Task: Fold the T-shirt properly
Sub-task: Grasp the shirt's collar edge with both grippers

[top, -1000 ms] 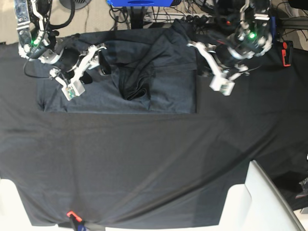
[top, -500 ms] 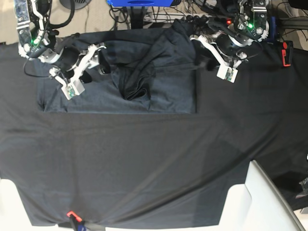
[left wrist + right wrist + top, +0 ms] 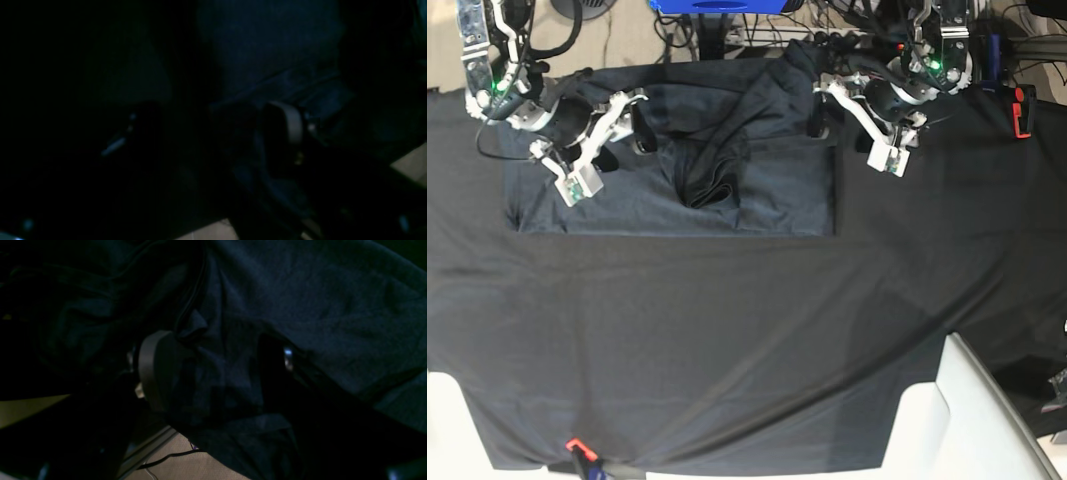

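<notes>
A: Counting from the left of the base view: one right gripper (image 3: 617, 125), one T-shirt (image 3: 727, 190), one left gripper (image 3: 827, 115); two arms, one garment, all on one black table cloth (image 3: 727, 340) near its far edge; the shirt lies partly flat with a bunched heap in its middle.

B: And the jaws?

A: The right wrist view shows what the overhead cannot; grey knit (image 3: 300, 306) lies below the two parted dark fingers (image 3: 153, 370) of the right gripper (image 3: 217, 373), so that one is open above the shirt's far left part. The left wrist view is nearly black; one pale finger (image 3: 290, 123) shows against a fold of cloth (image 3: 273, 66), but whether those jaws are parted or closed I cannot tell.

B: Any change?

A: The right arm sits as it did a second ago; the left arm has come down a little by the middle of the shirt's right edge; the heap in the middle looks unchanged.
</notes>
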{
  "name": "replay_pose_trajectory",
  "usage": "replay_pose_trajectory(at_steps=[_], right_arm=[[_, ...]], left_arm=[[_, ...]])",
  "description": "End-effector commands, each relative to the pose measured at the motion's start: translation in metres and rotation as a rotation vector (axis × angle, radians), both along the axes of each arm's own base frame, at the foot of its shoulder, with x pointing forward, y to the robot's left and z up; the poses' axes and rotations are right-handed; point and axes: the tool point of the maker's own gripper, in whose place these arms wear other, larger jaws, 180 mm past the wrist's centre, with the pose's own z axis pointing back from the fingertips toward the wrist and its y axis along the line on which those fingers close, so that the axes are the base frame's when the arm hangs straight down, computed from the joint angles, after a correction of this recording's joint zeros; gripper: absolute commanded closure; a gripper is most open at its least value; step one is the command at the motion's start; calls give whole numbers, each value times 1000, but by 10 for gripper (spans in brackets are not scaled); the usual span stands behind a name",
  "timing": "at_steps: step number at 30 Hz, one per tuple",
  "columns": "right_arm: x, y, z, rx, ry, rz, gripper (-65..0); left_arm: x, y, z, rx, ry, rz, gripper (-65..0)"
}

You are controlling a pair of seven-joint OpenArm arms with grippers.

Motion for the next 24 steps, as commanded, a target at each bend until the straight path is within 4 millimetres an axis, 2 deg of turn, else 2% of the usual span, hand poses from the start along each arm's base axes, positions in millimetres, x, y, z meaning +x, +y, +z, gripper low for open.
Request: replay_pose_trajectory(at_steps=[1, 7, 12, 14, 18, 24], right_arm=[[6, 0, 9, 19, -35, -2, -365], [6, 0, 9, 19, -35, -2, -365], [6, 0, 9, 19, -35, -2, -365], [6, 0, 9, 19, -35, -2, -365], [6, 0, 9, 19, -35, -2, -365], [7, 0, 9, 19, -37, -2, -365]], left_arm=[[5, -2, 7, -15, -32, 0, -382], [2, -22, 6, -41, -24, -46, -270], [6, -25, 8, -44, -34, -53, -201], [6, -24, 5, -44, -25, -51, -151], [6, -27, 1, -55, -15, -43, 0], [8, -36, 3, -76, -23, -35, 0]])
